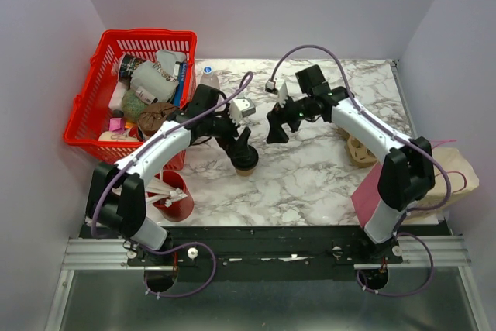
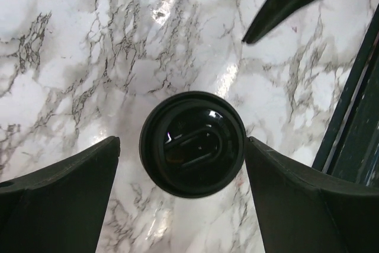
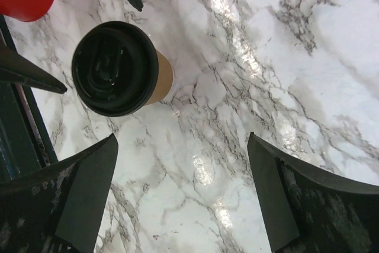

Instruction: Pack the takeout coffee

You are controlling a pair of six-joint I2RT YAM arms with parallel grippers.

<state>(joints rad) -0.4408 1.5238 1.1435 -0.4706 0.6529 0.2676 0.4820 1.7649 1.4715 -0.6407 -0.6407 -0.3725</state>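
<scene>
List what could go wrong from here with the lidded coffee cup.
1. The left gripper, open, straddles the takeout coffee from above; an off-centre squeeze may tip it or pop its black lid.
2. The right gripper hangs open close beside; the arms might clash.
3. The red cup of white sticks stands beside the left arm; a swing back could knock it.

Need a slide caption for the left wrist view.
Open left gripper straddling the black-lidded coffee cup on the marble table.

The cup (image 3: 162, 79) is tan, its lid (image 3: 114, 68) black.
</scene>
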